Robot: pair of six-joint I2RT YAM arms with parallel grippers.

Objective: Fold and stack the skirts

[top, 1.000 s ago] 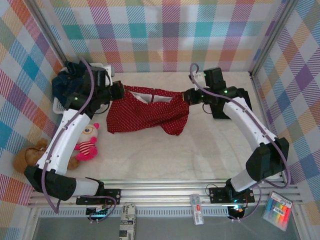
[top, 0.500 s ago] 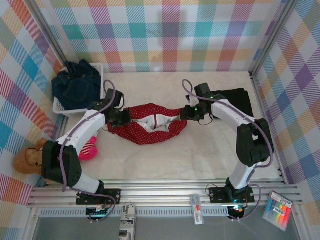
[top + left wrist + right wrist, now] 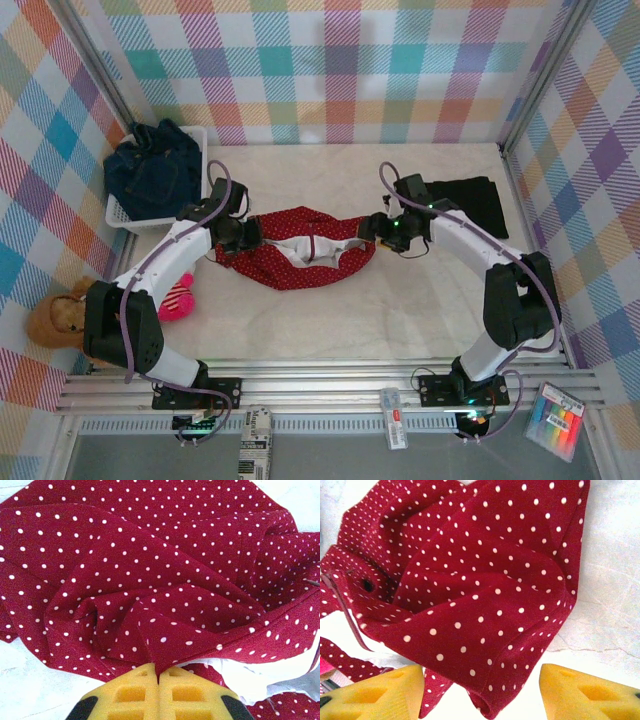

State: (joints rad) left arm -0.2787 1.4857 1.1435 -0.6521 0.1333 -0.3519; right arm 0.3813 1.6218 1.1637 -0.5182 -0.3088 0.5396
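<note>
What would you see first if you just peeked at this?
The red skirt with white dots jumps out first, crumpled in the middle of the table. The left gripper pinches its left end, and the right gripper is open at its right end. Dark blue denim is heaped in the white basket at the far left.

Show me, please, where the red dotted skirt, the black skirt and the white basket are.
red dotted skirt (image 3: 290, 273), top external view, on its near red edge
black skirt (image 3: 482, 191), top external view, on its far half
white basket (image 3: 135, 225), top external view, on its near rim
</note>
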